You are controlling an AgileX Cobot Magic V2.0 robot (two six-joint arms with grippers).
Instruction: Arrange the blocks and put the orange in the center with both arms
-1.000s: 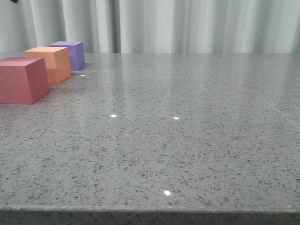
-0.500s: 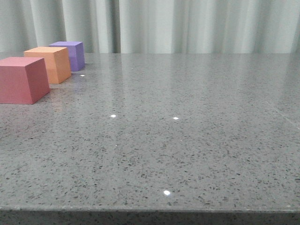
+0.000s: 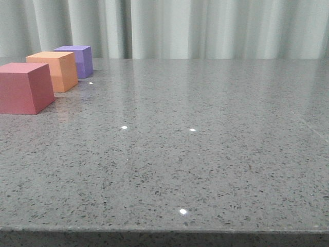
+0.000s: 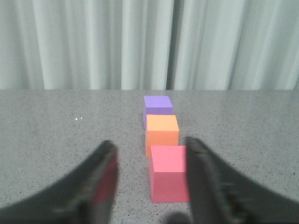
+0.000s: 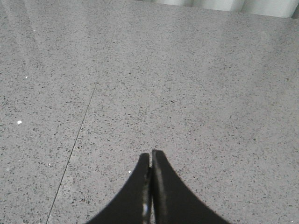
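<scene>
Three cubes stand in a line at the far left of the grey table: the red-pink cube (image 3: 24, 87) nearest, the orange cube (image 3: 55, 70) in the middle, the purple cube (image 3: 78, 60) farthest. In the left wrist view the same line shows: red-pink (image 4: 169, 172), orange (image 4: 162, 134), purple (image 4: 158, 106). My left gripper (image 4: 152, 147) is half open and empty, its fingers closing just short of the red-pink cube. My right gripper (image 5: 150, 154) is shut and empty over bare table. Neither gripper shows in the front view.
The speckled grey table (image 3: 195, 144) ends at a front edge (image 3: 164, 231). A pale curtain (image 3: 205, 25) hangs behind it. A thin seam (image 5: 74, 149) runs across the table in the right wrist view.
The red-pink cube stayed in place between the earliest frame and now; the orange and purple cubes have not moved.
</scene>
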